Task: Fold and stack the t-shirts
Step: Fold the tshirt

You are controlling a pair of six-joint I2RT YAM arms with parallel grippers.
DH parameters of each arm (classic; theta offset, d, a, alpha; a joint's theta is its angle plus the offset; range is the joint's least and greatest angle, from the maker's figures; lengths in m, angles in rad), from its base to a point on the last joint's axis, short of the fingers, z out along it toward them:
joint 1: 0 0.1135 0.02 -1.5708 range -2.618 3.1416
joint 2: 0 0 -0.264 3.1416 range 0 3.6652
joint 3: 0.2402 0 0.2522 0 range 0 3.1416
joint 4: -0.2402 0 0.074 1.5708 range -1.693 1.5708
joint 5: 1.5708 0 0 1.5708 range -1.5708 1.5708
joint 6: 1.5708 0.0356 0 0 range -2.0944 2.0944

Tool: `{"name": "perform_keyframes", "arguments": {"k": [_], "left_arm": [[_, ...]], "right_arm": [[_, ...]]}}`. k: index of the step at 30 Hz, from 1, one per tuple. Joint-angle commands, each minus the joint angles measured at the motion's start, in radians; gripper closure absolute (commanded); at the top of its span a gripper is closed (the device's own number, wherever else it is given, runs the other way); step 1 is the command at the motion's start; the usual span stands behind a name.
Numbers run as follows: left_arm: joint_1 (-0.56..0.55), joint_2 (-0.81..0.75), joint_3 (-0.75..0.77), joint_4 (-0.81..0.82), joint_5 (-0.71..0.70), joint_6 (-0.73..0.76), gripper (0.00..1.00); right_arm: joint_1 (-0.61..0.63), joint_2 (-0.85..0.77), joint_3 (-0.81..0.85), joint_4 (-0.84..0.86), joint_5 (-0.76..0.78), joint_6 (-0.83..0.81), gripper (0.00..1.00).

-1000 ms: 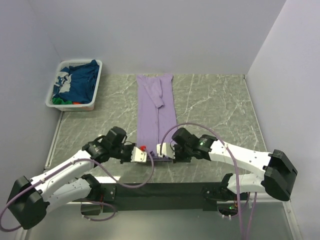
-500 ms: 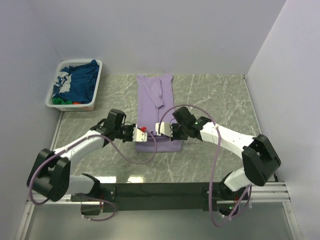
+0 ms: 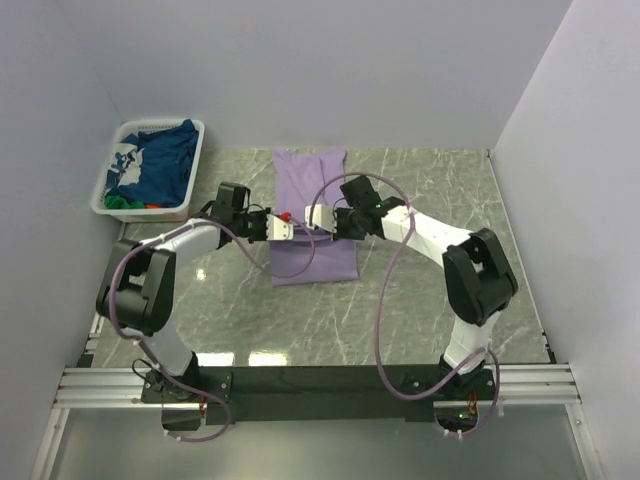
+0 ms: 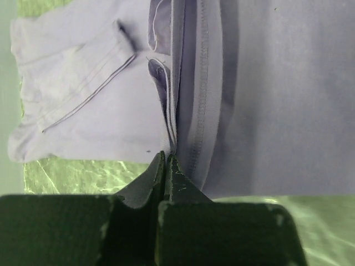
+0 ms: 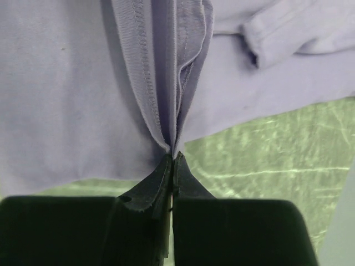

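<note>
The lavender t-shirt (image 3: 322,262) lies on the marbled table, doubled over on itself in a long strip. My left gripper (image 3: 292,230) is shut on the left corner of its lifted hem, seen pinched at the jaw tips in the left wrist view (image 4: 167,157). My right gripper (image 3: 316,218) is shut on the hem's other corner (image 5: 173,157). Both hold the cloth over the shirt's middle, close side by side. A folded sleeve (image 4: 77,72) lies flat below. More t-shirts sit in the basket: navy with white print (image 3: 160,158), green (image 3: 120,203), a bit of red (image 3: 155,206).
The white slatted basket (image 3: 141,213) stands at the back left corner of the table. Walls close in the table at the back and on both sides. The green marbled tabletop (image 3: 430,250) stretches to the right of the shirt and in front of it.
Both grippers have carried the shirt's near hem away from the arm bases toward the far end, folding the lower half over the upper. The arms now reach far out.
</note>
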Motion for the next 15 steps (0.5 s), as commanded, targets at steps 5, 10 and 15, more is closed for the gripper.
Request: {"name": "perform_keyframes", "arguments": {"k": [5, 10, 15], "left_arm": [[0.055, 0.141, 0.142, 0.061, 0.049, 0.031, 0.99], [0.063, 0.182, 0.162, 0.087, 0.046, 0.046, 0.99], [0.063, 0.230, 0.202, 0.105, 0.040, 0.028, 0.99]], "right_arm": [[-0.039, 0.118, 0.143, 0.042, -0.003, -0.031, 1.00], [-0.050, 0.178, 0.194, 0.042, 0.008, -0.030, 1.00], [-0.056, 0.207, 0.212, 0.060, 0.023, -0.022, 1.00]]}}
